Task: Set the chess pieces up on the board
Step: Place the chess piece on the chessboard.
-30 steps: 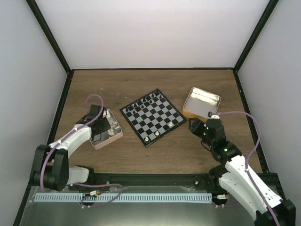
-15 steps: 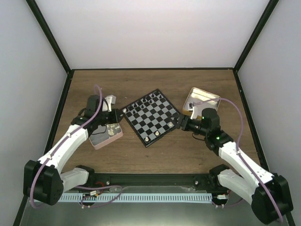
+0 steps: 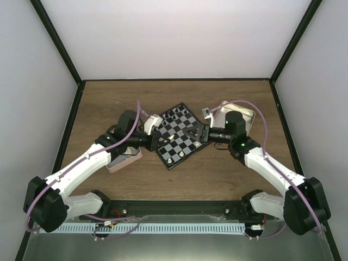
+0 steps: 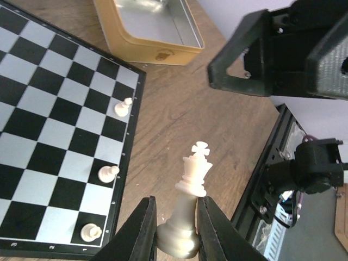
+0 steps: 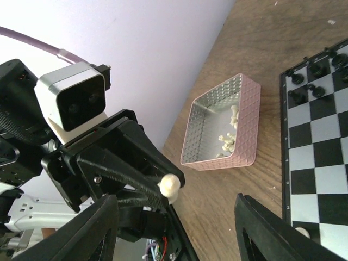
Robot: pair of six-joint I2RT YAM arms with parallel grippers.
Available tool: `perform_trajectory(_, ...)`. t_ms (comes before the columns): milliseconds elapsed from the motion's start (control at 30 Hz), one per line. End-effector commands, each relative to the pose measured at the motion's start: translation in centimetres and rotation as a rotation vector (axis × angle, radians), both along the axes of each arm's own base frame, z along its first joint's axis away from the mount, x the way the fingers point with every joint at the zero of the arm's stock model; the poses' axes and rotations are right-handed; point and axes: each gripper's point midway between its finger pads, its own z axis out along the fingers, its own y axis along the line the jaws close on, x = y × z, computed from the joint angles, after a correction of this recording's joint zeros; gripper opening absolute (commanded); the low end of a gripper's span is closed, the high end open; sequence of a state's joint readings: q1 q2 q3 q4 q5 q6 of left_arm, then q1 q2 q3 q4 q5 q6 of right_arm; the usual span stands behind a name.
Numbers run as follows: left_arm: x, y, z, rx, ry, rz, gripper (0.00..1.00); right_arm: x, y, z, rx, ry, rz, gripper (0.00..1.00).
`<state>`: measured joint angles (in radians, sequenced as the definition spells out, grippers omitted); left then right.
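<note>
The left gripper (image 4: 176, 231) has its fingers clenched on the foot of a cream king (image 4: 193, 182), holding it up in the air at the board (image 4: 51, 138) with the tall crowned top sticking well clear of the grip. Right across from it the right gripper (image 5: 179, 234) stands with its fingers spread wide and nothing between them, so to my eye the piece is about to be passed over. That's where I'd worry: the two grippers are very near each other above the squares, and a small misjudgement would bump one into the other. If the left lets go before the right has a firm pinch, the king drops and could scatter the three white pawns (image 4: 109, 173) standing along the board's edge, or the black pieces (image 5: 298, 95) on the far rows. Held so low, the king could also swivel if it is nudged. As for the boxes, the pink tin (image 5: 231, 161) on the table (image 4: 179, 109) has a few cream pieces (image 5: 227, 140) lying in it, while the gold tin (image 4: 149, 50) shows only bare metal in the part I can see.
</note>
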<state>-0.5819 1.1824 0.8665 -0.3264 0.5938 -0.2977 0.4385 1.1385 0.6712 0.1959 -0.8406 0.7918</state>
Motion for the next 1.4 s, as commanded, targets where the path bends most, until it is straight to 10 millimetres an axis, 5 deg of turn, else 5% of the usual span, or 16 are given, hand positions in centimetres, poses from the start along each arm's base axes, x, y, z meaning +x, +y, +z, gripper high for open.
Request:
perform_trajectory(0,-0.5,-1.7,1.3,-0.024,-0.067,-0.086,0.1,-0.9,1.9,1.5,0.015,-0.012,0.086,0.59)
perform_trajectory(367,-0.8,-2.5,1.0,-0.016,-0.074,-0.122,0.11,-2.4,4.6,-0.3,-0.015,0.031,0.169,0.53)
perform_trajectory(900,-1.2,-2.5,0.7,-0.014,-0.074,-0.126,0.11,-2.0,4.7,-1.1,-0.005,0.085,0.131,0.11)
perform_trajectory(1133,1.4,-1.0,-0.9,0.095,-0.086,0.033,0.56,0.5,3.2,-2.6,-0.101,0.044,-0.05,0.09)
perform_trajectory(1367,4.1,1.8,-2.0,0.194,-0.114,0.256,0.67,4.1,-1.0,-6.4,-0.379,-0.035,-0.318,0.09)
